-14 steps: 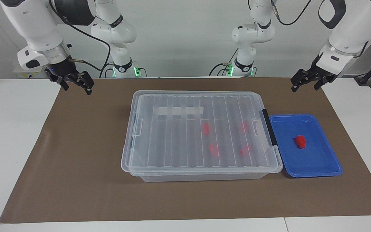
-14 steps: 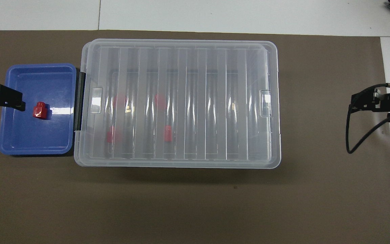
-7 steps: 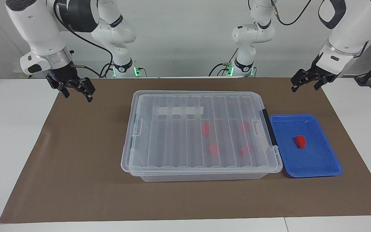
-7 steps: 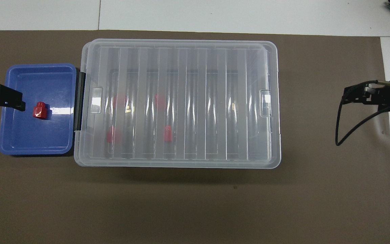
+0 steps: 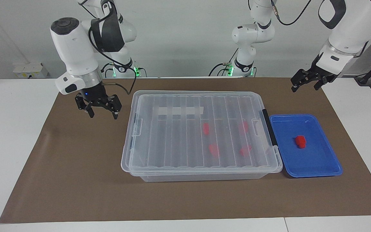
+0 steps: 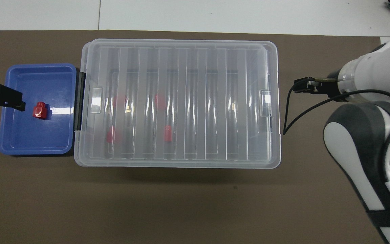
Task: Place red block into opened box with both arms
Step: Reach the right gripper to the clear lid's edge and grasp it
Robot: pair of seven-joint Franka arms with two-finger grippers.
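Note:
A red block (image 5: 300, 141) (image 6: 40, 110) lies in the shallow blue tray (image 5: 320, 167) (image 6: 8, 142). The clear box (image 5: 172, 145) (image 6: 215, 101) stands beside the tray with its ribbed lid on; several more red blocks (image 5: 206, 128) show through it. My right gripper (image 5: 103, 114) hangs open and empty over the brown mat, close to the box's end toward the right arm; it shows beside its own wrist in the overhead view. My left gripper (image 5: 305, 85) (image 6: 2, 101) waits open and empty, raised over the left arm's end of the mat and overlapping the tray's outer rim from overhead.
The brown mat (image 5: 76, 180) covers most of the white table (image 5: 8, 145). A black latch (image 5: 269, 129) sits on the box's end next to the tray. The right arm's cable (image 6: 288, 112) loops close to the box's other end.
The right arm has swung in from the mat's corner toward the box and come lower, its gripper still open. The left arm, box, tray and blocks have not moved.

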